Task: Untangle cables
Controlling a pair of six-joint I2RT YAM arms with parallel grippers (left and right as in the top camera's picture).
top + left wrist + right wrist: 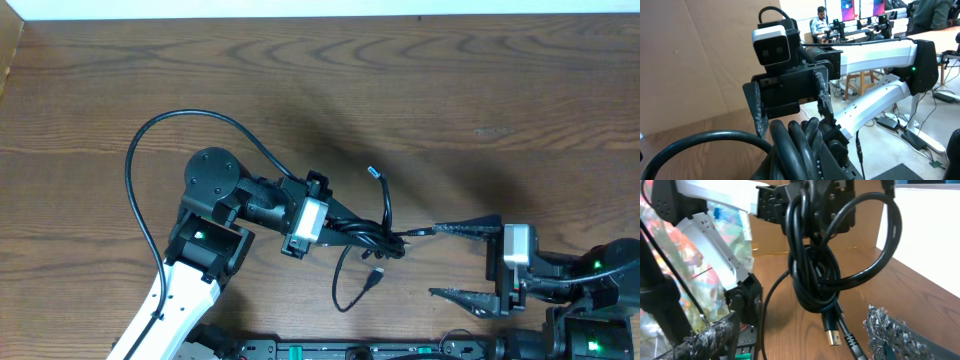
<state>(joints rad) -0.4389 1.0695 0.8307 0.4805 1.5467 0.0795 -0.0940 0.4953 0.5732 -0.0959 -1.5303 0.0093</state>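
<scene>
Pinching the knot from nine o'clock, the left gripper has its jaws pressed together on the bunched thin black rubber cables and holds them lifted off the brown wood-grain table, a little below the table's centre. The right gripper faces it from three o'clock with its two rough, padded fingers spread wide and nothing between them; its upper finger sits just beside the knot.

From the knot, one strand rises toward twelve o'clock and ends in a small blue-tipped plug. Another drops toward six o'clock as a slack loop with a dark plug end. The right wrist view shows a gold-tipped connector hanging under the coil.

To do the step well, the right gripper should probably take one free end near its plug rather than the coil's middle, then draw it back through the loop it passes under while the left keeps the bundle firm. Grabbing two strands together would likely tighten the knot.

The left arm's own thick black wire arcs at ten o'clock, well apart.
</scene>
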